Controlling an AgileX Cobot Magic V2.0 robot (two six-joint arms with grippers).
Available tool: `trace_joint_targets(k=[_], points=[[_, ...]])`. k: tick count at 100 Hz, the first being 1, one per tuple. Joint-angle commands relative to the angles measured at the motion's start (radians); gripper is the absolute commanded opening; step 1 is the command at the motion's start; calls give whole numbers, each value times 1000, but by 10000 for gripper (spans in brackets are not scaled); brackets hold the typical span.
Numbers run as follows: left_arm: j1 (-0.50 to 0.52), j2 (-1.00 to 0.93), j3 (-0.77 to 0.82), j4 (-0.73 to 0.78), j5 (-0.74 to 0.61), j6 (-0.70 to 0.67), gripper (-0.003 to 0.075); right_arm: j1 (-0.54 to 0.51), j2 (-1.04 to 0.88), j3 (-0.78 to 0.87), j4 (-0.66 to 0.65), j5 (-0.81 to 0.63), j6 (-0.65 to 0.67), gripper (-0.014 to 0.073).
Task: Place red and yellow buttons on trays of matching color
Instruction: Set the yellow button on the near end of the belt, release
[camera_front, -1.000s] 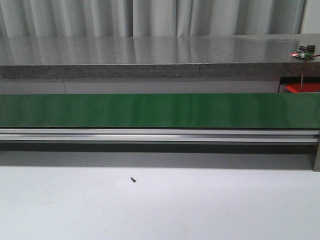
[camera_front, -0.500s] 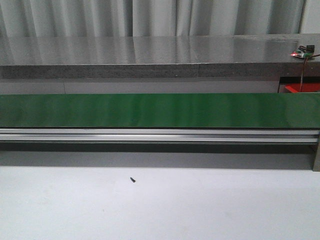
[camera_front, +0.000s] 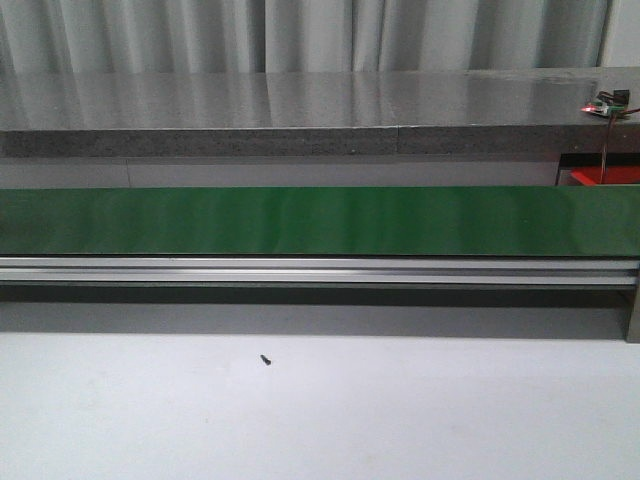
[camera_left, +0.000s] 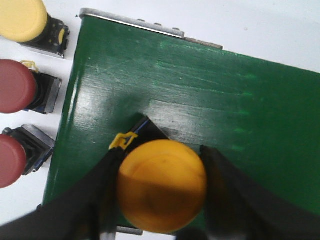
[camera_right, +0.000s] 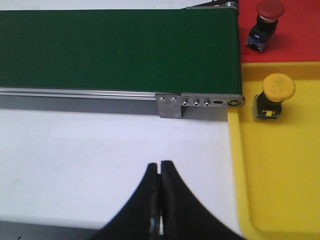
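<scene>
My left gripper (camera_left: 162, 152) is shut on a yellow button (camera_left: 162, 187), one dark finger on each side of its cap, over the end of the green conveyor belt (camera_left: 210, 85). Beside that belt end, on the white table, stand another yellow button (camera_left: 21, 17) and two red buttons (camera_left: 14, 86) (camera_left: 7, 161). My right gripper (camera_right: 160, 165) is shut and holds nothing, above the white table near the belt's other end. There a yellow button (camera_right: 278, 89) stands on the yellow tray (camera_right: 280, 190) and a red button (camera_right: 268, 11) on the red tray (camera_right: 295, 47).
The green belt (camera_front: 320, 220) on its aluminium rail crosses the front view, with a grey counter behind it. A small black screw (camera_front: 266, 359) lies on the white table. A red corner (camera_front: 606, 177) shows at the far right. Neither arm appears in the front view.
</scene>
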Motion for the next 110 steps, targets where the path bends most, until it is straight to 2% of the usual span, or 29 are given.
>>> trace_joint_targets(k=[1, 8, 15, 27, 33, 37, 75, 110], points=[[-3, -37, -27, -14, -40, -5, 182, 2, 2, -24, -1, -66, -8, -68], [-3, -29, -27, -14, -40, -5, 201, 2, 2, -24, -1, -66, -8, -68], [-3, -23, -27, -14, -40, -5, 268, 2, 2, -24, -1, -66, -8, -68], [-3, -21, -29, -33, -48, -5, 469, 2, 2, -24, -1, -66, -8, -68], [-3, -21, -36, -43, -45, -5, 551, 2, 2, -24, -1, -66, -8, -68], [-3, -21, -38, -53, -43, -5, 577, 2, 2, -24, -1, -66, -8, -68], [26, -156, -40, -60, -32, -5, 586, 2, 2, -24, -1, -66, -8, -68], [206, -215, 12, -48, -20, -5, 586, 2, 2, -24, -1, -66, -8, -68]])
